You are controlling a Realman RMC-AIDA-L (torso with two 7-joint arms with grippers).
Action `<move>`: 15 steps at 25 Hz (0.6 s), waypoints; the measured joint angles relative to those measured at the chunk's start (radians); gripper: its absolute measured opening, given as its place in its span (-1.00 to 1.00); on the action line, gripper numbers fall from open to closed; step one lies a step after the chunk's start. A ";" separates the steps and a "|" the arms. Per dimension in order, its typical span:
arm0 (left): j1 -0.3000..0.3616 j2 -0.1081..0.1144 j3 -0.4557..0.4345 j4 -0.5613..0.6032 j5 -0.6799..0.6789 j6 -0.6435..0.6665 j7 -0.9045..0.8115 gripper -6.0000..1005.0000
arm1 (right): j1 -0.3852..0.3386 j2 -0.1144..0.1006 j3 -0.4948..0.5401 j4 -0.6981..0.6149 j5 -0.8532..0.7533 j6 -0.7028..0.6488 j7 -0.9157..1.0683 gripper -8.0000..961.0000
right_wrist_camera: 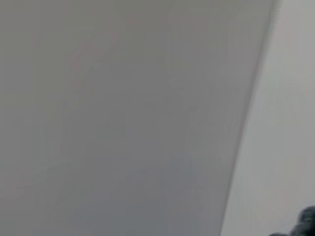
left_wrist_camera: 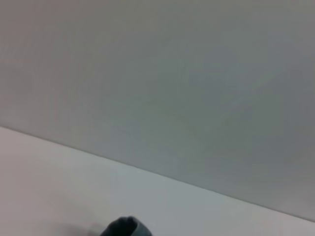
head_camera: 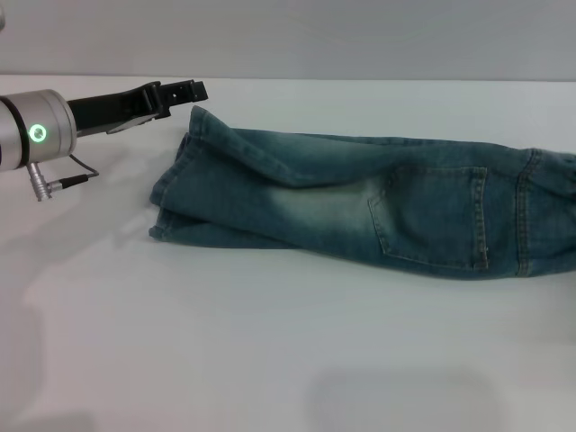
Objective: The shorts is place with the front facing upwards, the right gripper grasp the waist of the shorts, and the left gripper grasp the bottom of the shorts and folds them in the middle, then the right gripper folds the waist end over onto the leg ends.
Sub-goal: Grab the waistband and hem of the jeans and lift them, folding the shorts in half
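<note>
The blue denim shorts point(head_camera: 360, 202) lie on the white table point(head_camera: 270, 360), folded lengthwise into a long strip. Their leg ends point(head_camera: 175, 193) are at the left, and the waist end point(head_camera: 549, 211) runs off the right edge of the head view. A patch pocket point(head_camera: 432, 216) faces up. My left gripper point(head_camera: 184, 91) hovers just beyond the far corner of the leg ends, apart from the cloth and holding nothing. In the left wrist view a small dark blue-grey bit point(left_wrist_camera: 125, 228) shows at the lower edge. The right gripper is out of view.
The white table stretches bare in front of the shorts and to their left. A grey wall point(head_camera: 315, 36) stands behind the table's far edge. A dark shape point(right_wrist_camera: 305, 223) sits in a corner of the right wrist view; I cannot tell what it is.
</note>
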 joint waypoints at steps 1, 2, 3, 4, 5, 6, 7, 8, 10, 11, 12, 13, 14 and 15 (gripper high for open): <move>0.002 0.000 0.000 0.000 0.000 -0.003 0.000 0.29 | -0.006 0.001 0.006 -0.001 0.002 -0.005 0.005 0.31; 0.004 0.000 0.000 0.000 0.000 -0.003 0.000 0.32 | -0.006 0.001 0.006 -0.001 0.002 -0.005 0.005 0.31; 0.006 0.000 0.000 0.000 0.000 -0.004 0.000 0.35 | -0.012 0.001 0.008 -0.001 0.003 -0.009 0.013 0.31; 0.009 0.001 0.000 0.000 0.000 -0.006 0.000 0.38 | -0.018 0.002 0.009 -0.001 0.005 -0.012 0.021 0.30; 0.012 0.001 0.000 0.000 -0.001 -0.007 0.000 0.40 | -0.024 0.002 0.012 0.000 0.006 -0.016 0.029 0.30; 0.015 0.001 -0.001 0.000 -0.003 -0.009 0.001 0.43 | -0.029 0.003 0.015 0.000 0.008 -0.017 0.032 0.30; 0.017 0.001 -0.001 0.000 -0.004 -0.010 0.002 0.46 | -0.033 0.004 0.017 0.000 0.009 -0.017 0.033 0.30; 0.019 0.001 -0.001 -0.001 -0.005 -0.013 0.004 0.48 | -0.037 0.004 0.017 0.001 0.009 -0.012 0.034 0.30; 0.020 0.001 -0.001 -0.001 -0.006 -0.016 0.009 0.54 | -0.048 0.004 0.015 0.002 0.010 0.007 0.034 0.30; 0.022 0.001 -0.001 -0.001 -0.006 -0.018 0.010 0.56 | -0.053 0.004 0.015 0.002 0.010 0.015 0.032 0.30; 0.024 0.001 -0.001 -0.002 -0.007 -0.024 0.012 0.56 | -0.058 0.004 0.014 0.002 0.010 0.024 0.029 0.30; 0.024 0.001 -0.001 -0.002 -0.007 -0.027 0.013 0.56 | -0.064 0.005 0.013 0.002 0.008 0.032 0.026 0.30; 0.027 0.002 0.000 -0.005 -0.007 -0.033 0.016 0.56 | -0.070 0.005 0.011 0.002 0.005 0.038 0.022 0.30; 0.030 0.002 0.000 -0.008 -0.007 -0.037 0.020 0.56 | -0.076 0.005 0.009 0.003 0.002 0.043 0.019 0.30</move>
